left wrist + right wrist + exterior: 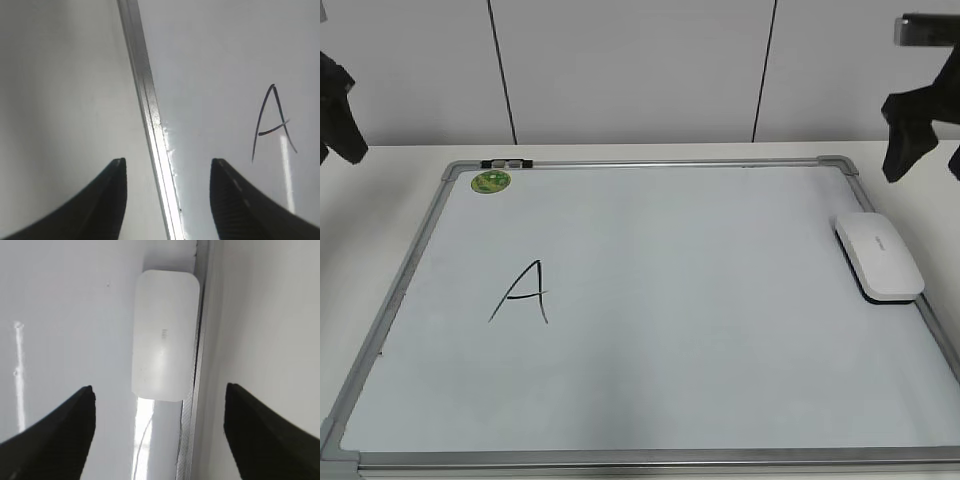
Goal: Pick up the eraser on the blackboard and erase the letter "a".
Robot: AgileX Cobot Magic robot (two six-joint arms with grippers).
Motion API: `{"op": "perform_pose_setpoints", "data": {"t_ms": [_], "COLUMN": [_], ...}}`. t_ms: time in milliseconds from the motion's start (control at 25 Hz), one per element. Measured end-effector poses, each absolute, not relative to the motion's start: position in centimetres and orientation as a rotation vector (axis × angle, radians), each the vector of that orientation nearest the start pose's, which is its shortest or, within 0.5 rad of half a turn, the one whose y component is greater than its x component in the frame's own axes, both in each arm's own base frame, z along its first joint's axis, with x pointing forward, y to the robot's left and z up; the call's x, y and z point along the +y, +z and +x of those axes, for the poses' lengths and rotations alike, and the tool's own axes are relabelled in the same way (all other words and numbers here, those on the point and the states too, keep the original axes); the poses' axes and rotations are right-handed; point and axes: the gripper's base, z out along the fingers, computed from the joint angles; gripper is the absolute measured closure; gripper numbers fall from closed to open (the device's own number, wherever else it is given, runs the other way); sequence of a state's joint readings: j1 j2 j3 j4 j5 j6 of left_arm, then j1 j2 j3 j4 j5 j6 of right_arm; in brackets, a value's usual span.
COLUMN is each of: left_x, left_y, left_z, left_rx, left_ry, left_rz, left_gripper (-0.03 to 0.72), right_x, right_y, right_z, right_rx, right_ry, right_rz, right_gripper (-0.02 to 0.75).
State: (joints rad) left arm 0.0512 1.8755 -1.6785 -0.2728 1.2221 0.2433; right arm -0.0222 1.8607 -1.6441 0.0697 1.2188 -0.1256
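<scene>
The white eraser (878, 256) lies on the right edge of the blackboard (720, 340), a white dry-erase board with a grey frame. It also shows in the right wrist view (164, 335), ahead of my right gripper (159, 387). That gripper is open, empty and hovers above it (920, 135). My left gripper (167, 162) is open and empty above the board's left frame rail (150, 105). In the exterior view it is at the far left (338, 110). Only a tall angular capital "A" (523, 293) (272, 122) is written on the board. No lowercase "a" is in view.
A green round sticker (491, 181) and a small dark clip (507, 162) sit at the board's far left corner. The board lies flat on a white table (380, 190) in front of a white panelled wall.
</scene>
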Motion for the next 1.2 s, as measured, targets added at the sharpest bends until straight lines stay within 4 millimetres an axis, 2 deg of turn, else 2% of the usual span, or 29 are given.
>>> {"op": "perform_pose_setpoints", "data": {"t_ms": [160,240,360,520,640,760,920,1200], "left_x": [-1.8,-2.4,-3.1,-3.2,-3.0,-2.9,-2.7,-2.4], "left_y": [33.1,35.4,37.6,39.2,39.6,39.5,38.7,36.7], "left_z": [37.4,35.9,33.2,28.9,25.8,22.8,19.0,12.9], "left_rx": [2.753,2.696,2.646,2.614,2.605,2.595,2.591,2.558], "left_ry": [-0.281,-0.278,-0.276,-0.258,-0.245,-0.247,-0.251,-0.250], "left_rz": [0.222,0.227,0.233,0.247,0.243,0.231,0.216,0.208], "left_gripper": [0.295,0.293,0.293,0.292,0.292,0.292,0.292,0.292], "right_x": [0.0,0.2,0.4,0.5,0.5,0.6,0.8,0.9], "right_y": [32.1,34.0,36.6,40.0,41.4,41.8,41.4,39.5], "right_z": [37.1,36.0,34.2,31.3,28.6,25.7,21.5,14.0], "right_rx": [2.814,2.763,2.693,2.599,2.554,2.536,2.525,2.487], "right_ry": [0.097,0.121,0.127,0.120,0.115,0.119,0.120,0.122], "right_rz": [-0.127,-0.137,-0.153,-0.159,-0.163,-0.164,-0.167,-0.151], "right_gripper": [0.143,0.143,0.143,0.145,0.145,0.145,0.145,0.146]}}
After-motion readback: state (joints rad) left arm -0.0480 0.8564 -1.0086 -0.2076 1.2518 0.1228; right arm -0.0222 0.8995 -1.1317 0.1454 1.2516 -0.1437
